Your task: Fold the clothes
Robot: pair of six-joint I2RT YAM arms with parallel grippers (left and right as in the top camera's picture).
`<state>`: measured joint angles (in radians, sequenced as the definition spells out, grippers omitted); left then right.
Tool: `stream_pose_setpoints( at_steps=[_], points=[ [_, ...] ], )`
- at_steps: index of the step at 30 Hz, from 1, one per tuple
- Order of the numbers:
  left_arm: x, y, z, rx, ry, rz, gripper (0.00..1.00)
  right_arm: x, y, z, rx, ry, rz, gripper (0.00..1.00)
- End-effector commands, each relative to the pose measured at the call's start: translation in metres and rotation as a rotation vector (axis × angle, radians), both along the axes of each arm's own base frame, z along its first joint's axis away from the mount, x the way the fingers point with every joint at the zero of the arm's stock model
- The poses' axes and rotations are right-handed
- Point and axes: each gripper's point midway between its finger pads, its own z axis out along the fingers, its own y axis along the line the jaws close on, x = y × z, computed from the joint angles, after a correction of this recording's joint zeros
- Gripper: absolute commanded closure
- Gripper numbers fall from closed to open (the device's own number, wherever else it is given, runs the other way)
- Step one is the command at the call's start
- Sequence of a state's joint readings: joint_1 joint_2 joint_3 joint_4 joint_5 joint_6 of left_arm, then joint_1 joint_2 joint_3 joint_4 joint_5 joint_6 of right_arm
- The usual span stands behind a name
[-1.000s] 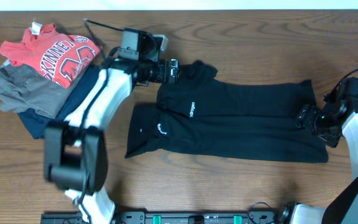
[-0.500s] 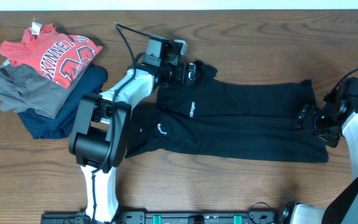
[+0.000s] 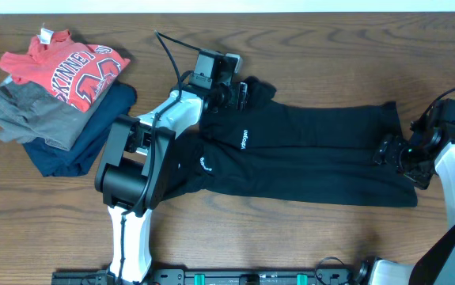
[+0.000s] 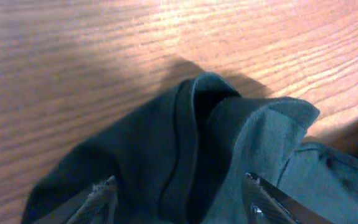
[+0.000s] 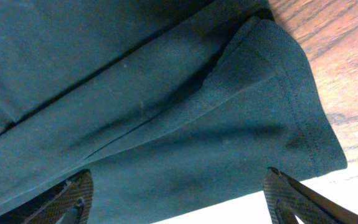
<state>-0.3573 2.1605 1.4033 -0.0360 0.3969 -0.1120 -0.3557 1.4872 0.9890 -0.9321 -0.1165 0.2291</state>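
Note:
The clothes [image 3: 306,150] are one black garment with small white logo print, lying flat and long across the middle of the table. My left gripper [image 3: 241,93] is at its bunched upper-left corner. In the left wrist view the left gripper [image 4: 179,183] has its jaws apart, one on each side of a raised fold of the dark fabric [image 4: 185,130]. My right gripper [image 3: 385,150] rests at the garment's right end. In the right wrist view it [image 5: 179,180] stands wide open over the hemmed edge [image 5: 291,106], with cloth between the fingers.
At the back left lies a pile: a red shirt with white lettering [image 3: 69,67] on a grey garment [image 3: 25,115] and a navy one [image 3: 77,146]. The left arm's black cable [image 3: 172,51] arcs over the wood. The table's far edge runs along the top.
My left arm has swung right, bringing its gripper onto the garment's upper-left corner, and its jaws have narrowed around the fold. The right arm and the garment's right end have not moved.

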Motion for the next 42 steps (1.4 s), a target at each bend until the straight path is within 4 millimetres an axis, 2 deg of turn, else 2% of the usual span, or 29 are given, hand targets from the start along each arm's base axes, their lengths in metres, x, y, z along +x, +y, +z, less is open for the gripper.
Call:
stream_pose_setpoints(
  at_steps=[1, 8, 13, 15, 16, 18, 21, 26, 31, 34, 38, 42],
  points=[
    [0.006, -0.004, -0.001, 0.013, -0.018, 0.006, 0.38, 0.004, -0.003, 0.008, -0.004, -0.027, 0.002, 0.15],
    [0.001, -0.008, -0.015, 0.028, 0.005, 0.000, 0.45, 0.003, -0.003, 0.008, -0.002, -0.023, 0.001, 0.15],
    [0.002, -0.006, -0.018, 0.037, 0.007, 0.006, 0.69, 0.003, -0.003, 0.008, -0.002, -0.023, 0.001, 0.15],
    [0.002, -0.006, -0.018, 0.038, 0.006, 0.007, 0.81, 0.003, -0.003, 0.008, -0.002, -0.023, 0.001, 0.15],
    [0.002, -0.006, -0.018, 0.038, 0.006, 0.007, 0.94, 0.003, -0.003, 0.008, -0.002, -0.023, 0.001, 0.15],
    [0.003, -0.005, -0.015, 0.031, 0.008, 0.017, 0.94, 0.003, -0.003, 0.008, -0.002, -0.023, 0.001, 0.15],
    [0.007, 0.001, -0.002, 0.004, 0.014, 0.061, 0.94, 0.005, -0.003, 0.008, -0.005, -0.029, 0.001, 0.18],
    [0.007, 0.011, 0.037, -0.053, 0.018, 0.111, 0.94, 0.015, -0.006, 0.011, -0.016, -0.075, 0.007, 0.17],
    [-0.007, 0.007, 0.080, -0.122, 0.013, 0.064, 0.94, 0.041, -0.014, 0.017, -0.047, -0.182, 0.021, 0.16],
    [-0.014, 0.009, 0.092, -0.121, 0.020, 0.062, 0.94, 0.068, -0.024, 0.022, -0.086, -0.281, 0.023, 0.16],
    [-0.028, 0.013, 0.088, -0.097, 0.083, 0.067, 0.94, 0.111, -0.031, 0.023, -0.133, -0.415, 0.045, 0.12],
    [-0.046, 0.020, 0.073, -0.060, 0.180, 0.073, 0.94, 0.144, -0.034, 0.006, -0.166, -0.476, 0.046, 0.10]
  ],
)
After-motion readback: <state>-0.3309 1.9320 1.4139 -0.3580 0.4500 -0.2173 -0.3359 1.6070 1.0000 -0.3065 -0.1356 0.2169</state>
